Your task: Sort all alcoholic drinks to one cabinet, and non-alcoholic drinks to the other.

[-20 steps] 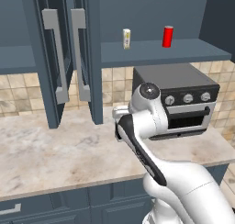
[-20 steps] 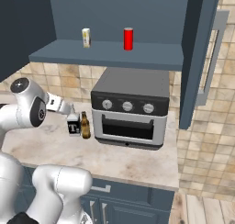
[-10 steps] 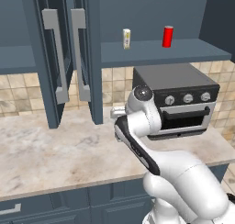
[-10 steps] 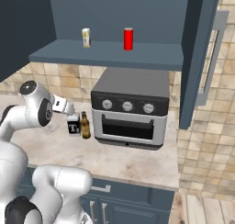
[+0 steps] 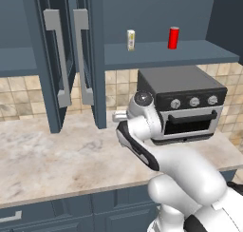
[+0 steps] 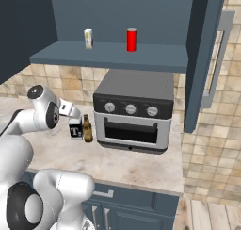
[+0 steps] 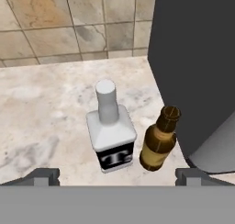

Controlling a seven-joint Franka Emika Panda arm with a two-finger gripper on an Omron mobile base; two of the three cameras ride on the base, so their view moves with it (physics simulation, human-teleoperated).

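The clear liquor bottle (image 7: pixel 111 131) with a black "T" label stands on the counter next to the brown beer bottle (image 7: pixel 160 140), left of the toaster oven. Both also appear in the right base view, liquor bottle (image 6: pixel 75 130) and beer bottle (image 6: pixel 87 128). My gripper (image 7: pixel 117 175) hangs open just above and in front of them, holding nothing. A white-and-yellow carton (image 5: pixel 131 40) and a red can (image 5: pixel 173 37) stand on the shelf of the right wall cabinet (image 5: pixel 156 55). The left cabinet (image 5: pixel 19 67) is open, its shelf bare where I see it.
A black toaster oven (image 6: pixel 134 109) sits on the marble counter (image 5: pixel 57 155) under the can shelf, close to the bottles. Open cabinet doors (image 5: pixel 61 60) with grey bar handles hang over the counter to the left, another door (image 6: pixel 209 59) at the right. Tiled wall behind.
My arm has swung a little, its upper joint shifting sideways. The gripper stays open over the bottles. Bottles, carton and can have not moved.
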